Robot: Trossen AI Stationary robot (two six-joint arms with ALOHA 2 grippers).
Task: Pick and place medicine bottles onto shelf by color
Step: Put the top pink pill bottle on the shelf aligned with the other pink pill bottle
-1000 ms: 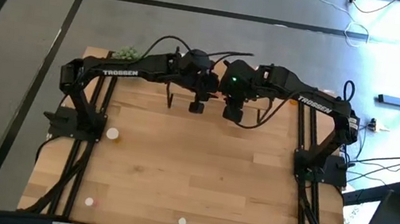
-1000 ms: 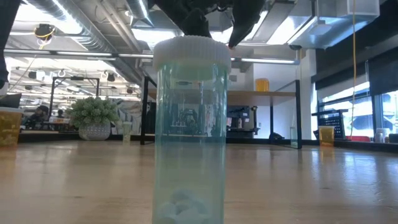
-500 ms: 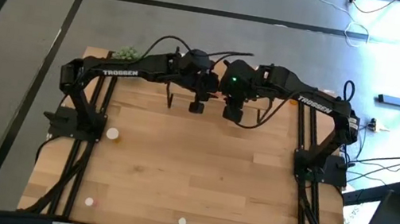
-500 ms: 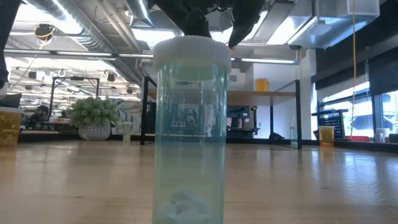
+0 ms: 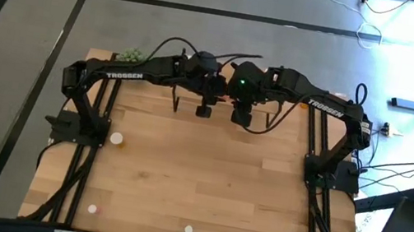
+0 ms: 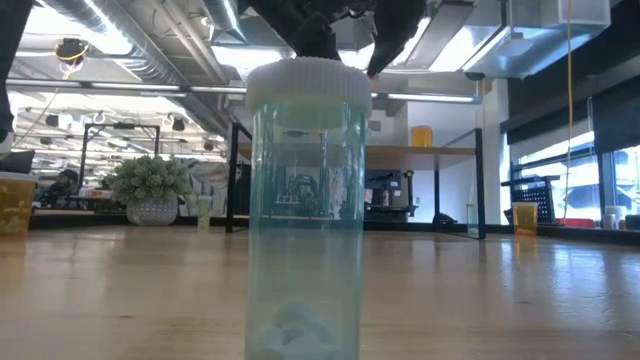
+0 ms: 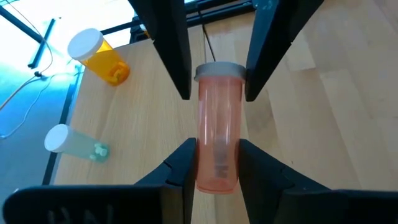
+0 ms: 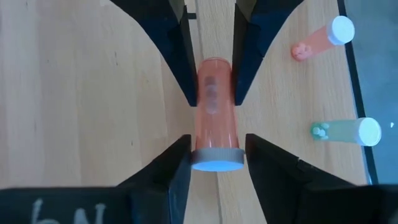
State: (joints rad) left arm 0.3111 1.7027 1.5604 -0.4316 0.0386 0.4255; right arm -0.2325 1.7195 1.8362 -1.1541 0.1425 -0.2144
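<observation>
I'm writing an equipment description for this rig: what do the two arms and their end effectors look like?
Both arms are black and slim, each with white "TROSSEN" lettering along the link, and black cables loop over their wrists. The left end effector and the right end effector each carry two flat, dark, wedge-shaped fingers. A green light glows on the right wrist.

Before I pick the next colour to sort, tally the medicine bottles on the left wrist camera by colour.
pink bottle: 1
orange bottle: 1
green bottle: 1
Total: 3
</observation>
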